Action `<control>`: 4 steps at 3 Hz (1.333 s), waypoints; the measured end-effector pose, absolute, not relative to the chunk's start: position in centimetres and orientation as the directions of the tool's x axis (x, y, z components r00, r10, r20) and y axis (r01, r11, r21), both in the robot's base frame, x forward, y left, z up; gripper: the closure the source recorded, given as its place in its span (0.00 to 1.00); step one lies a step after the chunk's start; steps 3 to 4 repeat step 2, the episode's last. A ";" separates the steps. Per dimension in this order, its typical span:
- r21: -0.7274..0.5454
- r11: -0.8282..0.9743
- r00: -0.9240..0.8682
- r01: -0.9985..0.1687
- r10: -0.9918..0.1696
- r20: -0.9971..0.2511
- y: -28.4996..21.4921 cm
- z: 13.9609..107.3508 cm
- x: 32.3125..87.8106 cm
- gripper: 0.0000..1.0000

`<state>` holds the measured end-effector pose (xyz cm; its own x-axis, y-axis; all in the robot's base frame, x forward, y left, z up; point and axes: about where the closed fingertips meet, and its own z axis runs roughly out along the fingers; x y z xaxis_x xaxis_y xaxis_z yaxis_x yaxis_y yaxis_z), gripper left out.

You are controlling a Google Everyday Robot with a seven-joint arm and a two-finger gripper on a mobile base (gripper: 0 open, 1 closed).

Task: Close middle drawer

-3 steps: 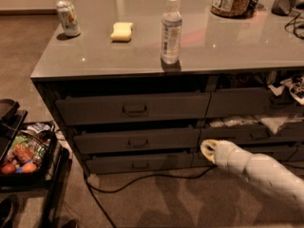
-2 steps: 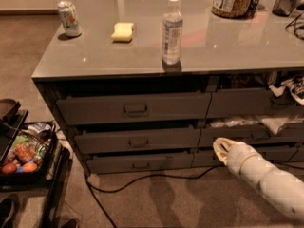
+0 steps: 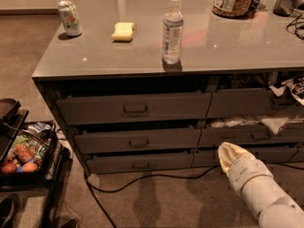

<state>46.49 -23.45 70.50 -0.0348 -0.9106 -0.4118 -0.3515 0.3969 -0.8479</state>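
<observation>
Under the counter, left column: the middle drawer (image 3: 137, 140) is seen between the top drawer (image 3: 135, 109) and the bottom drawer (image 3: 140, 163). A dark slit runs along its upper edge, and its front appears roughly in line with its neighbours.
Gripper: the gripper (image 3: 229, 155) is held low at the right, pointed up and left toward the cabinet, in front of the lowest row just right of the seam between the two columns. It is closed, and nothing is seen to be held.
Change: over the last second the gripper has been carried up and back, from beside the right end of the middle drawer to a spot clear of it. No contact with the drawer is shown now.
Drawer since then: no shift of the front can be made out; the slit above it and its line against the other drawers look the same.
Meaning for the task: the push is judged to be over and the arm to be drawing off. The drawer is judged shut or very nearly so, though a last sliver of opening cannot be ruled out from this angle.
Counter: the bottle (image 3: 172, 30), can (image 3: 70, 18) and sponge (image 3: 123, 31) on the counter (image 3: 237, 46) have been left where they were, so the cabinet is judged not to have been jolted.
Watch: a cable (image 3: 142, 177) is laid on the floor below the drawers, near the arm's way out.
</observation>
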 end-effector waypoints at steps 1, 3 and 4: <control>-0.847 0.397 -0.034 -0.352 -0.910 -0.413 -23.4 70.5 46.5 0.82; -0.847 0.397 -0.034 -0.352 -0.910 -0.413 -23.4 70.5 46.5 0.58; -0.847 0.397 -0.034 -0.352 -0.910 -0.413 -23.4 70.5 46.5 0.58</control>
